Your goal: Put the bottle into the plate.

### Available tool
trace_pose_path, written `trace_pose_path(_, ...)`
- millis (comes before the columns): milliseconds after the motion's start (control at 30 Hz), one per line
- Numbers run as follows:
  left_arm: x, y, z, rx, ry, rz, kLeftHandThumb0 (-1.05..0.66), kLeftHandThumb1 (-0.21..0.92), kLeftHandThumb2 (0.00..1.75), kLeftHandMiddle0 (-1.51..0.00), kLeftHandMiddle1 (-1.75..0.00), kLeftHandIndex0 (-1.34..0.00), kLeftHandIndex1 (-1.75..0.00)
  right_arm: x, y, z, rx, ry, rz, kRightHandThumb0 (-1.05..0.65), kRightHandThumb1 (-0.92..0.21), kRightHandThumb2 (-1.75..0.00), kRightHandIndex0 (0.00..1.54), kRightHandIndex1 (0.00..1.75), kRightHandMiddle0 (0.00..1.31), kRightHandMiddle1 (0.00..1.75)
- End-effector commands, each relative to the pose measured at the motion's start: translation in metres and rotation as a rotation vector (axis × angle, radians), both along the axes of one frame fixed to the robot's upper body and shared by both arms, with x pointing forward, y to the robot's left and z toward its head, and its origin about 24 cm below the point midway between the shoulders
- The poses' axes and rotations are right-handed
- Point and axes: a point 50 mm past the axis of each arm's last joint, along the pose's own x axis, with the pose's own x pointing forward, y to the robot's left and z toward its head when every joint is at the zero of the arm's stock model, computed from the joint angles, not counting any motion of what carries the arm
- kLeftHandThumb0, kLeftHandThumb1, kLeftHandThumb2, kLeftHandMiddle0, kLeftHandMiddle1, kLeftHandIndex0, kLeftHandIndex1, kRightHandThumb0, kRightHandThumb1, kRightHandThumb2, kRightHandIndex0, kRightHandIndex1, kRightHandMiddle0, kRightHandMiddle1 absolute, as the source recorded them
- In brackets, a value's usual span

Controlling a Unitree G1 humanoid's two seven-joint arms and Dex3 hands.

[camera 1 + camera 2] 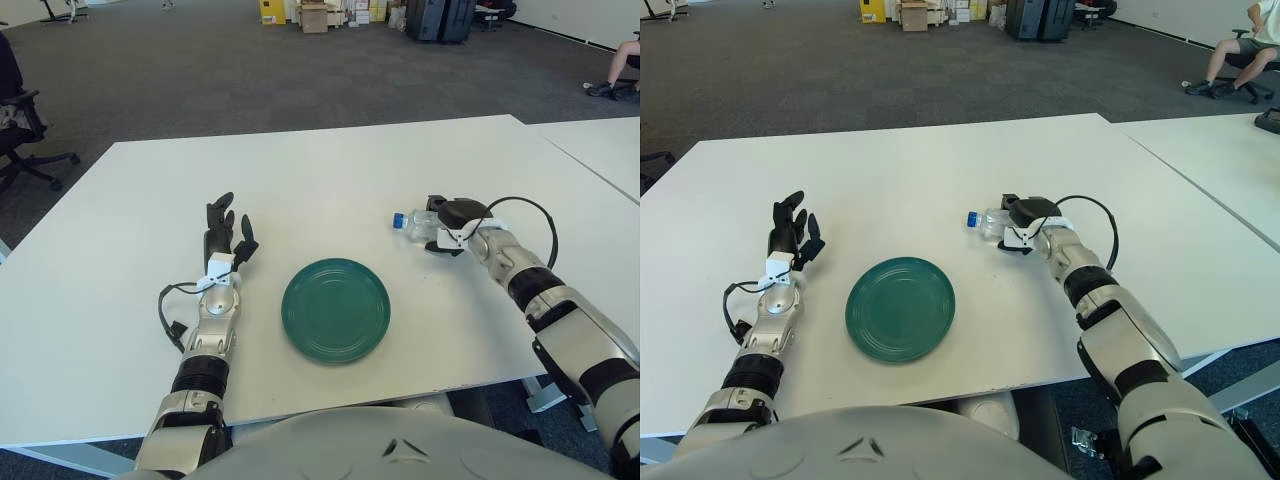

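A clear plastic bottle (414,224) with a blue cap lies on its side on the white table, cap pointing left, to the upper right of the green plate (335,309). My right hand (450,226) has its fingers curled around the bottle's body; it shows in the right eye view (1020,223) too. The bottle's rear half is hidden by the hand. My left hand (226,236) shows left of the plate with its fingers spread and holding nothing. The plate (900,308) is empty.
The white table (320,170) stretches wide around the plate. A second white table (600,145) stands at the right. A black office chair (20,130) is at the far left, and boxes and a seated person are far off.
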Motion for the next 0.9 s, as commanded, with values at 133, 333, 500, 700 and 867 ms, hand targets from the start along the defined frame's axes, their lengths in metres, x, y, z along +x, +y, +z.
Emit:
trace_pose_path(133, 0.0008, 0.0012, 0.0046, 0.001, -0.027, 0.007, -0.72, 0.92, 0.82, -0.39, -0.01, 0.0, -0.79, -0.0258, -0.0021, -0.035, 0.04, 0.101, -0.078, 0.0, -0.01, -1.53, 0.96, 1.34, 0.68, 1.75)
trace_pose_path(333, 0.0007, 0.0012, 0.0042, -0.003, -0.026, 0.005, -0.72, 0.92, 0.82, -0.4, -0.01, 0.0, -0.79, -0.0252, -0.0017, -0.0352, 0.046, 0.093, -0.091, 0.0, 0.03, -1.57, 0.99, 1.33, 0.71, 1.75)
trace_pose_path(500, 0.0002, 0.0009, 0.0043, -0.001, -0.027, 0.002, -0.73, 0.92, 0.82, -0.4, -0.01, 0.0, -0.8, -0.0253, -0.0019, -0.0353, 0.048, 0.087, -0.102, 0.0, 0.06, -1.61, 0.99, 1.38, 0.72, 1.75)
trace_pose_path(700, 0.0, 0.0007, 0.0042, 0.004, -0.027, 0.001, -0.73, 0.92, 0.82, -0.4, -0.01, 0.0, -0.8, -0.0254, -0.0019, -0.0352, 0.05, 0.085, -0.108, 0.0, 0.08, -1.66, 0.98, 1.47, 0.71, 1.75)
trace_pose_path(867, -0.0004, 0.001, 0.0041, 0.01, -0.025, 0.002, -0.73, 0.92, 0.83, -0.39, 0.0, 0.0, -0.79, -0.0256, -0.0012, -0.0349, 0.053, 0.083, -0.107, 0.0, 0.06, -1.68, 0.93, 1.58, 0.68, 1.75)
